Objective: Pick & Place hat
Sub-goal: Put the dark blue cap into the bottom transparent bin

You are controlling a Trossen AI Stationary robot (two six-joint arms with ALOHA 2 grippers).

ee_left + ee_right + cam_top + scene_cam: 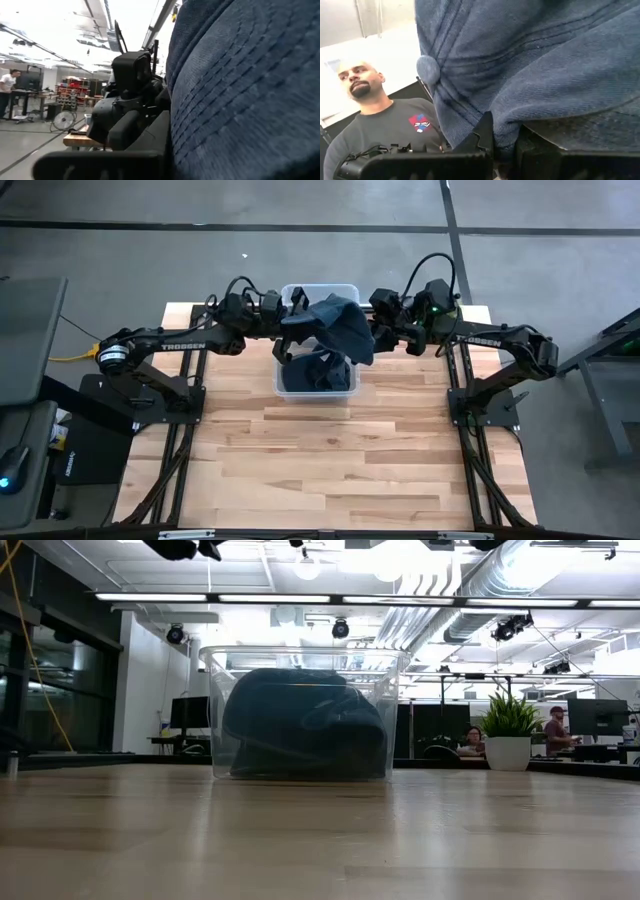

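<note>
Left of centre in the overhead frame, the left pincer (290,320) reached in from the left at the bin's upper edge and was pinching the near edge of a blue hat (335,328); in its own wrist view the denim crowded right against its fingers (150,145). The hat hung in the air at the upper middle of the frame, draped over the clear plastic bin (350,290), which stood on the wooden desk (330,460) and held more dark hats (300,720). On the right, the right pincer (380,335) was pinched on the hat's other side, cloth caught between its fingers (485,132).

With both arms on one cloth, the step seemed to be a handover or a shared lift. I'd say it would go best if only one pincer let go, and only once the other's hold looked firm, otherwise the hat could drop back into the bin.
</note>
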